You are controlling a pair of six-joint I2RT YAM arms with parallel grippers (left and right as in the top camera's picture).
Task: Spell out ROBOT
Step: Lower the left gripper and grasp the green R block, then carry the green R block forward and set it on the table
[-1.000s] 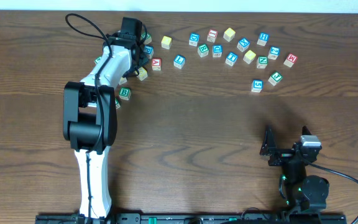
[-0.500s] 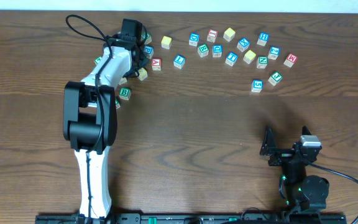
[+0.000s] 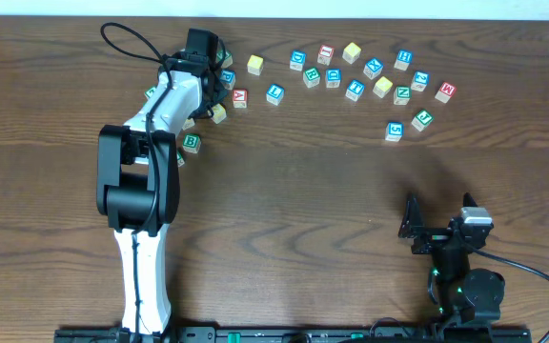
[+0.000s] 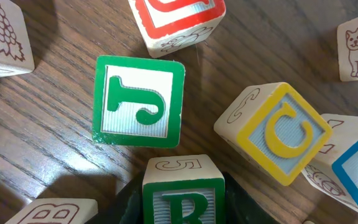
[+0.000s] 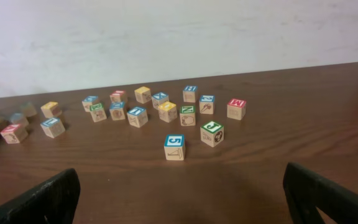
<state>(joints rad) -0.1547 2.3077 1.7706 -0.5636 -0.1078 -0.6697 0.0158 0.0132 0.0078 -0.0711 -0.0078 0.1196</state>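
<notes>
Surface: dark wood-grain table (image 3: 294, 191), with a pale wall (image 5: 166, 37) behind it.
Cubes, open spread: seventeen counted from above, all right of my left arm (image 3: 151, 143). Three of them are yellow-topped cubes (image 3: 352, 51).
Cubes, at my left arm: a fourth yellow top (image 3: 218, 113) and the green B cube (image 3: 191, 143) lie just beside the arm. Others are partly hidden under it.
Left wrist view: two green-lettered faces, the J cube (image 4: 138, 101) and the R cube (image 4: 183, 186). There is also one yellow C cube (image 4: 281, 134) and one red-framed cube (image 4: 178, 22).
My left gripper (image 4: 183, 208): one dark finger stands on either side of the R cube, close against it. I cannot tell whether they clamp it.
My right gripper (image 5: 179, 186): fingers spread wide over bare table at the near edge, well apart from every cube.
Blue T: I cannot make it out from above.
</notes>
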